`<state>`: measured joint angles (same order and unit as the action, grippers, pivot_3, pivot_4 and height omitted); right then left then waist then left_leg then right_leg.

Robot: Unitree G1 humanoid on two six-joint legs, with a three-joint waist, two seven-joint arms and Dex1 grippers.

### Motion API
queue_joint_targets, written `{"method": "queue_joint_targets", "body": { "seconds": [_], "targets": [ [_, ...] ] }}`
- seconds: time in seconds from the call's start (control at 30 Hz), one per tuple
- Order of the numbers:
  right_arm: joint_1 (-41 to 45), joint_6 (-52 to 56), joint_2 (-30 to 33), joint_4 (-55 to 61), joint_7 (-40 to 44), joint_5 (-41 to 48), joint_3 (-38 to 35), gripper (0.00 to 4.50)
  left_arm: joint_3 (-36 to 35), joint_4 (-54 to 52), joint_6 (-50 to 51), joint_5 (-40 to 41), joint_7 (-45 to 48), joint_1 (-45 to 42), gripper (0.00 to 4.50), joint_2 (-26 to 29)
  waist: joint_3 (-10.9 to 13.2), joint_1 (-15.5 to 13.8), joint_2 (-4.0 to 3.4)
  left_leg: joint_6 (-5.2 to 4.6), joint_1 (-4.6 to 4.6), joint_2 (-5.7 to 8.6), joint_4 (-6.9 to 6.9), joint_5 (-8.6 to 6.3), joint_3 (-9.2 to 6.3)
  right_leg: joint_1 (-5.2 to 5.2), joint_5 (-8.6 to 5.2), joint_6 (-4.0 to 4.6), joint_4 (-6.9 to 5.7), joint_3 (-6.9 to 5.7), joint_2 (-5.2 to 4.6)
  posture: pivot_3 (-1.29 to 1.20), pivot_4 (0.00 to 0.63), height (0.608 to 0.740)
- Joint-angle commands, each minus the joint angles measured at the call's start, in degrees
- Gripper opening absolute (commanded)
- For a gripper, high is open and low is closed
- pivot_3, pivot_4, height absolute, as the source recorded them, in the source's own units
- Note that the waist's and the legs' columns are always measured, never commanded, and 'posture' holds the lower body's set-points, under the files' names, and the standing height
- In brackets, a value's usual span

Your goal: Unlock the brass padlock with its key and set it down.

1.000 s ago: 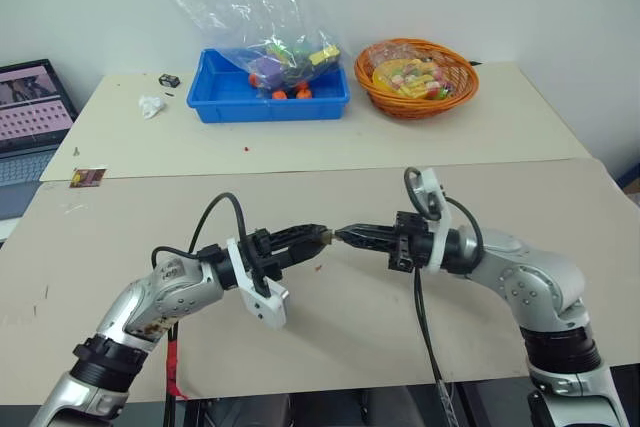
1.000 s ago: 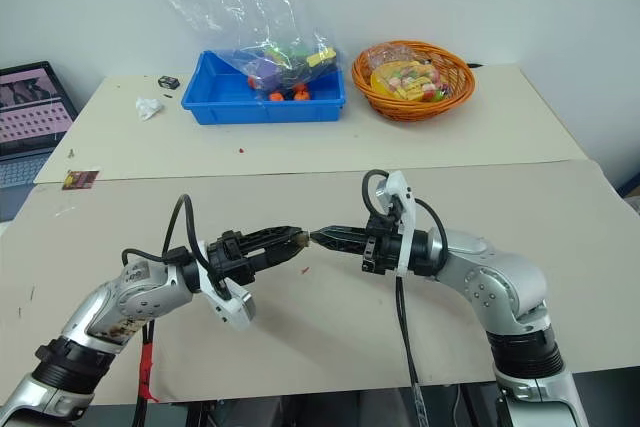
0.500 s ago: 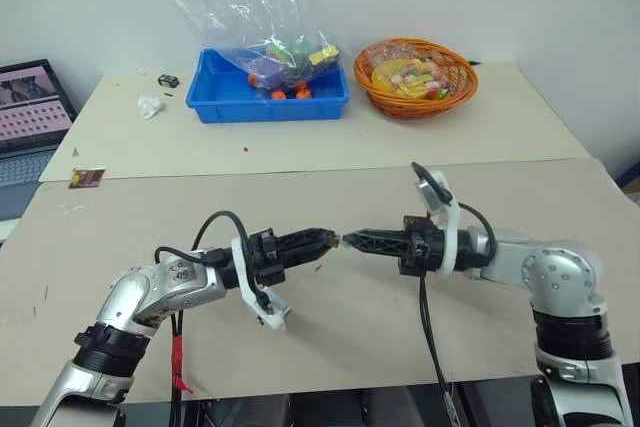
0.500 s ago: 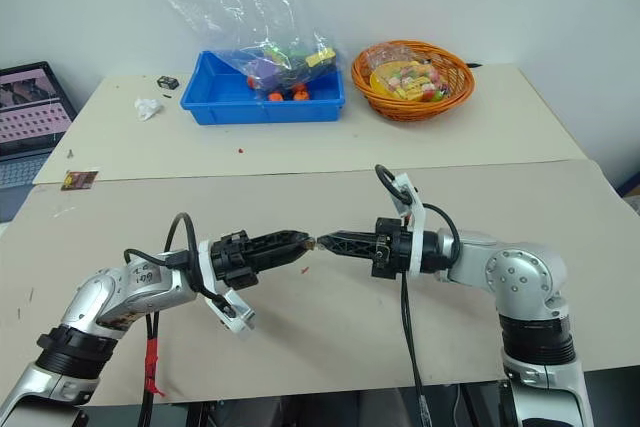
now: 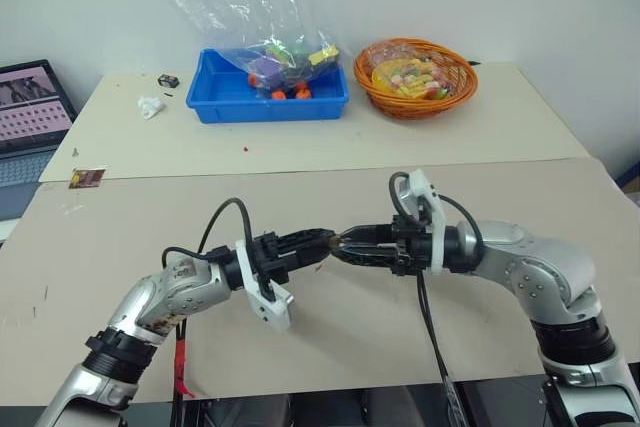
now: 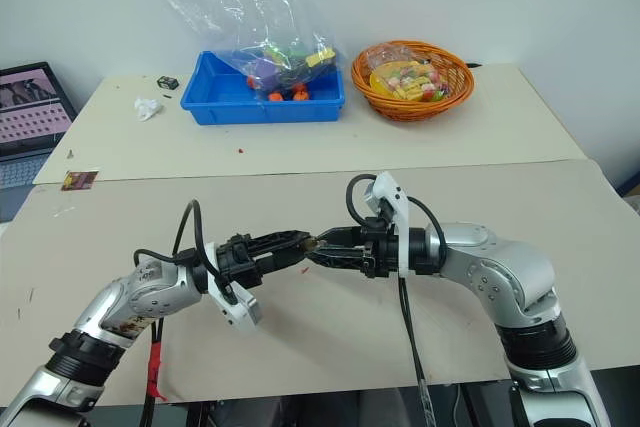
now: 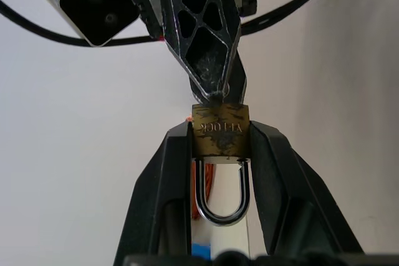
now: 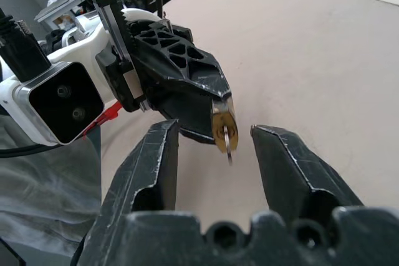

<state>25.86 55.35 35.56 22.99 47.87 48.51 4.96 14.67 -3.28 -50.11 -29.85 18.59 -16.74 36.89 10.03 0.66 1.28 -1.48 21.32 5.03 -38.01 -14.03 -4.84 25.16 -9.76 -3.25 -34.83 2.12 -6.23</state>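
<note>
My left gripper [image 5: 322,240] is shut on the brass padlock [image 7: 219,130], clamping its gold body from both sides. The silver shackle [image 7: 219,199] hangs open between the fingers, toward the wrist. The key [image 8: 229,147] sticks out of the padlock's [image 8: 220,128] free end. My right gripper [image 8: 215,129] faces the left one tip to tip above the tan table [image 5: 400,327]. It is open, with a finger on either side of the key and a gap on both sides. Both grippers are held level over the table's middle.
On the far table stand a blue tray [image 5: 215,107] under a plastic bag of toys and an orange basket [image 5: 415,105] of sweets. A laptop [image 5: 30,112] sits at the far left. A red scrap [image 5: 87,178] and crumpled paper [image 5: 150,105] lie nearby.
My right gripper was shut at the key and has opened its fingers around it. The left gripper keeps its hold on the padlock, about where it was.
</note>
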Motion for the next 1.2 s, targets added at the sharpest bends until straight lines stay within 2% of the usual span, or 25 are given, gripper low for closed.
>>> {"method": "queue_joint_targets", "body": {
  "seconds": [0.03,0.37,0.47,0.6,0.83,0.9,0.93,1.1,1.13,1.2],
  "targets": [
    [0.37,-0.53,0.08,2.05,0.59,1.4,-1.73,2.12,-0.32,-1.82,-0.3,1.56,0.23,0.07,0.81,-0.07,0.0,0.05,0.0,0.0,-0.01,-0.01,0.0,0.0,0.0,0.0,0.0,0.0,0.0,0.0,0.0,0.0,0.15,0.74],
    [-0.12,0.17,-1.44,2.54,-1.02,1.86,-1.55,2.12,-0.5,-1.64,0.63,2.09,1.15,-0.29,0.81,-0.85,0.0,0.02,0.0,0.0,-0.01,-0.01,0.0,0.0,0.0,0.0,0.01,0.01,0.01,0.0,0.0,0.0,0.15,0.74],
    [-0.45,0.42,-1.8,2.6,-1.36,1.79,-1.15,1.45,-0.67,-1.71,1.34,2.14,1.25,-0.25,0.81,-1.27,0.0,0.0,0.0,0.0,-0.01,-0.01,0.0,0.0,0.0,0.0,0.0,0.0,0.0,0.0,0.0,0.0,0.15,0.74],
    [-0.92,0.36,-1.95,2.64,-1.92,1.8,-0.96,0.15,-0.74,-2.76,2.01,2.41,1.68,0.01,0.81,-1.76,0.0,0.04,0.0,0.0,-0.01,-0.01,0.0,0.0,0.0,-0.01,0.0,0.0,0.0,0.0,0.0,0.0,0.15,0.74],
    [-1.01,0.06,-1.68,2.57,-1.76,1.33,-0.46,0.14,-0.97,-2.55,2.73,4.18,2.82,-0.16,0.81,-1.7,0.0,0.01,0.0,0.0,-0.01,-0.01,0.0,0.0,0.01,0.0,0.0,0.0,0.01,0.0,0.0,0.0,0.15,0.74],
    [-1.06,-0.03,-1.37,2.78,-1.41,1.03,-0.04,0.14,-0.14,-2.0,3.61,8.62,5.22,-0.18,1.81,-1.17,0.0,0.03,0.0,0.0,-0.01,-0.01,0.0,0.0,0.01,-0.01,0.0,-0.01,0.01,0.01,0.0,0.0,0.15,0.74],
    [-1.0,0.13,-1.33,2.72,-1.39,1.05,0.04,0.14,-0.11,-1.84,4.06,9.96,5.96,-0.09,2.02,-0.93,0.0,0.04,0.0,0.0,-0.01,-0.01,0.0,0.0,0.01,0.0,0.0,-0.01,0.0,0.0,0.0,0.0,0.15,0.74],
    [-0.67,-0.02,-1.15,2.03,-0.98,0.77,0.16,0.14,-1.76,0.39,4.82,11.42,7.76,0.83,3.94,1.38,0.0,0.09,0.0,-0.01,-0.02,-0.02,0.0,0.0,0.01,0.0,-0.03,-0.05,0.01,0.0,0.0,0.0,0.15,0.74],
    [-0.58,-0.12,-1.05,1.84,-0.86,0.67,0.17,0.14,-1.86,1.21,5.09,12.54,8.53,1.27,4.25,2.13,0.0,0.09,0.0,-0.01,-0.02,-0.02,0.0,0.0,0.02,0.0,-0.03,-0.05,0.0,0.0,0.0,0.0,0.15,0.74],
    [-0.38,-0.37,-0.62,1.42,-0.46,0.41,0.0,0.14,-3.0,3.9,6.03,14.85,9.2,1.98,4.25,3.36,0.0,0.16,0.0,-0.01,-0.03,-0.02,0.0,0.0,0.02,0.0,-0.03,-0.05,0.0,0.01,0.01,0.0,0.15,0.74]
  ]
}}
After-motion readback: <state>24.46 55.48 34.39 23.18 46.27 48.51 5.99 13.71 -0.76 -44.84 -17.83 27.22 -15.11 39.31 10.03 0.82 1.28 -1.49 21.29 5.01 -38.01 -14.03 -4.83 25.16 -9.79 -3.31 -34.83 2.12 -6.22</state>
